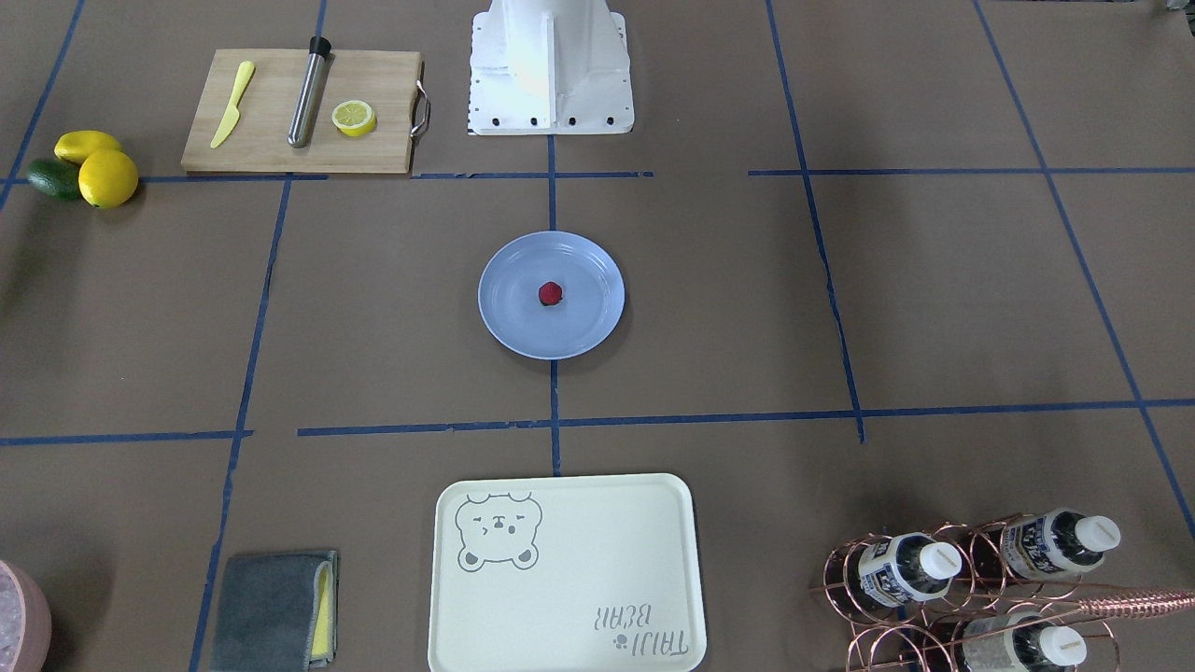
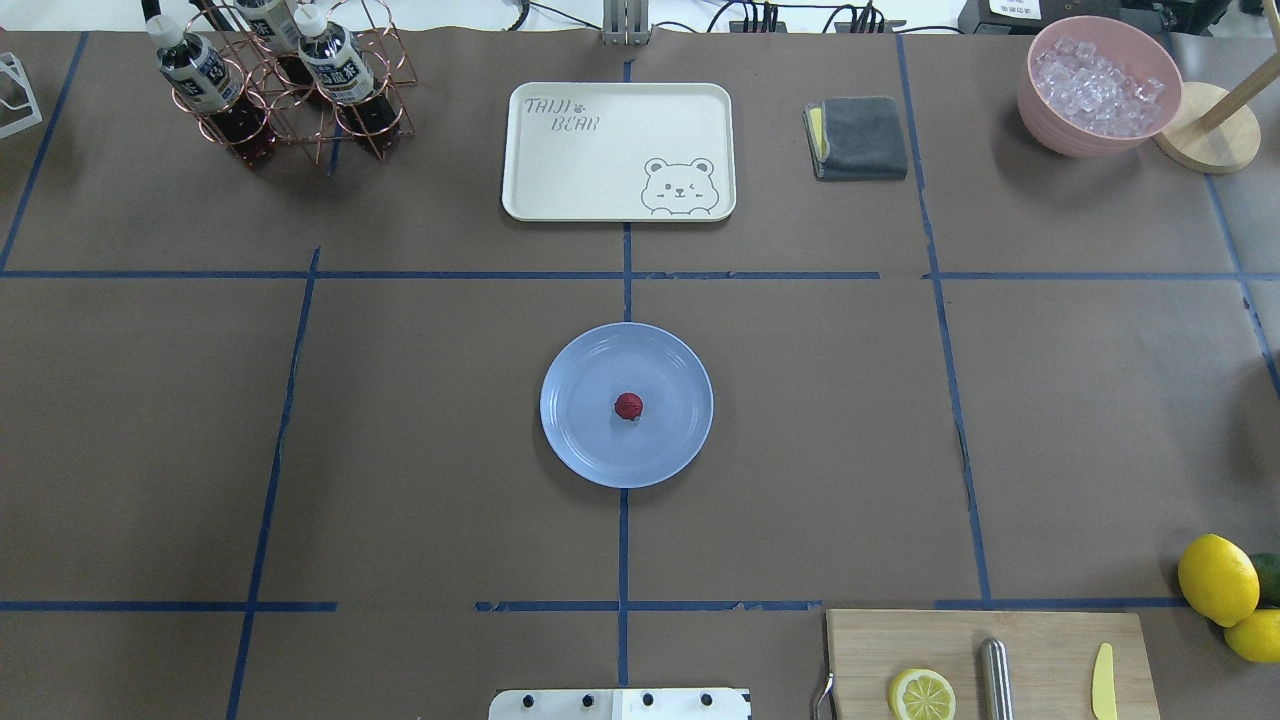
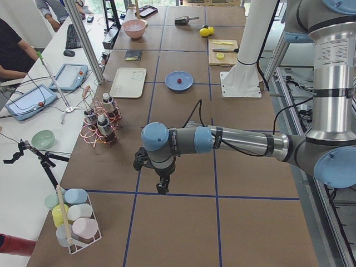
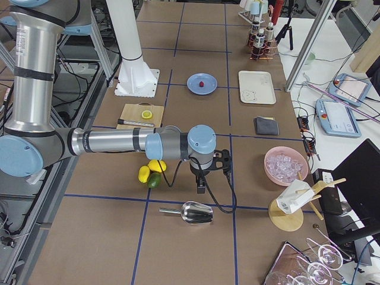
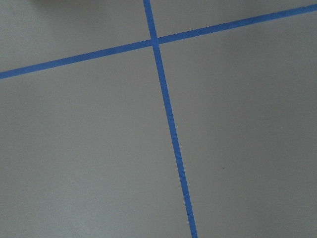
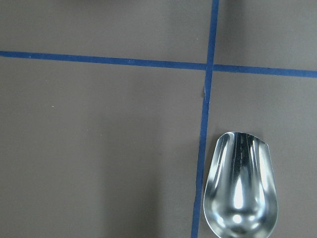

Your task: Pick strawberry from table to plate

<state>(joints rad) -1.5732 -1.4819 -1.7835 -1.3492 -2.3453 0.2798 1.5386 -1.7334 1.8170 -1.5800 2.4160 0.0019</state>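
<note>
You have the strawberry [image 1: 551, 294] lying in the middle of the plate [image 1: 509, 322], well away from the left hand [image 3: 162, 186] and the right hand [image 4: 200, 186], whose opening I cannot tell; judge it light, soft and easily bruised, so pinch gently across its widest sides.

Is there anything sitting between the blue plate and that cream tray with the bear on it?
Nothing but bare table crossed by blue tape lines; the overhead view shows it between plate and tray.
</note>
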